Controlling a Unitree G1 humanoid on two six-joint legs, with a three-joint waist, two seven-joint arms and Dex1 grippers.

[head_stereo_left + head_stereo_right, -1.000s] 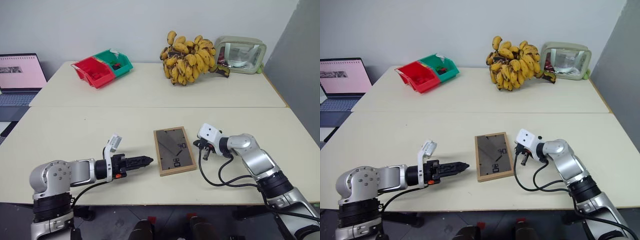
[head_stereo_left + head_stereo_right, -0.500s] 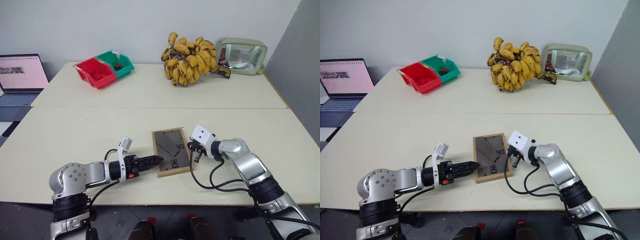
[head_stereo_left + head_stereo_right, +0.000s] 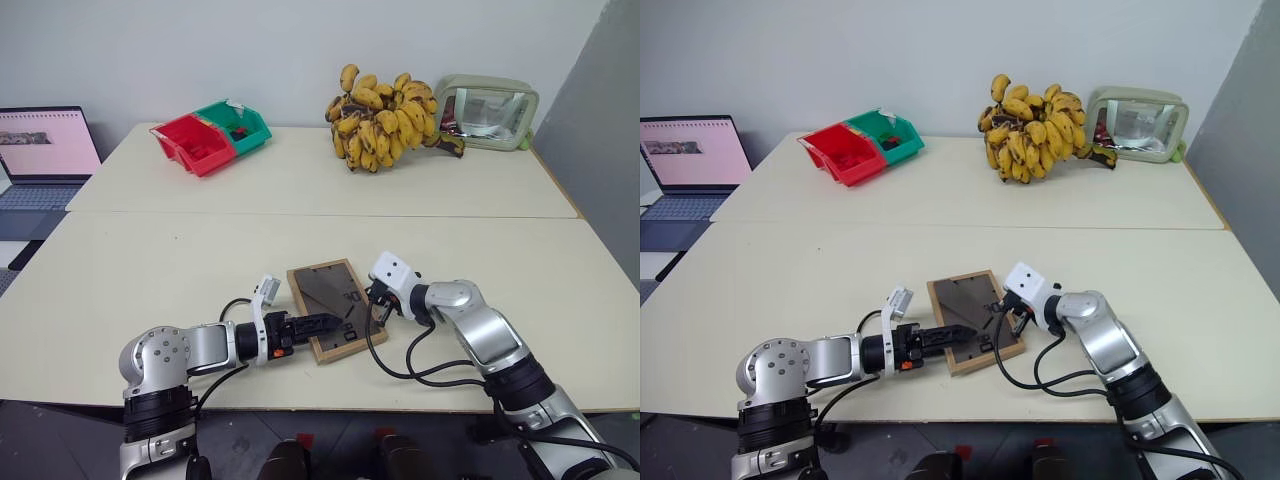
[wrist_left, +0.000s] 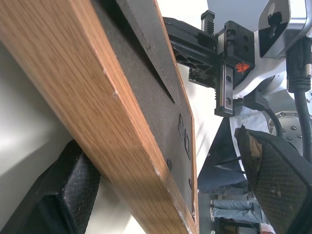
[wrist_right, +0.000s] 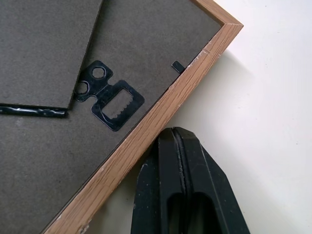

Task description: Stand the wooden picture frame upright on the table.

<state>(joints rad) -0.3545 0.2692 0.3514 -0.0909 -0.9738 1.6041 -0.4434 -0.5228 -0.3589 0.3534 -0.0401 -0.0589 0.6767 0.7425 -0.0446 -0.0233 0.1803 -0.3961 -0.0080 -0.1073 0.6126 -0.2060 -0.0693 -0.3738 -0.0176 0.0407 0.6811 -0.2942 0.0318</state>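
Lying back-up near the front edge of the table (image 3: 150, 260), the wooden picture frame (image 3: 322, 300) is not yet upright. The left gripper (image 3: 330, 322) straddles its left edge with fingers wide, unclosed; the right gripper (image 5: 183, 161), fingers shut, presses the opposite edge. Next, probably, the left fingers must close before tipping it up.

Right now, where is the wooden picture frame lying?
In the left eye view the wooden picture frame lies back-up on the near half of the table, between the left claw at its near-left edge and the right claw at its right edge.
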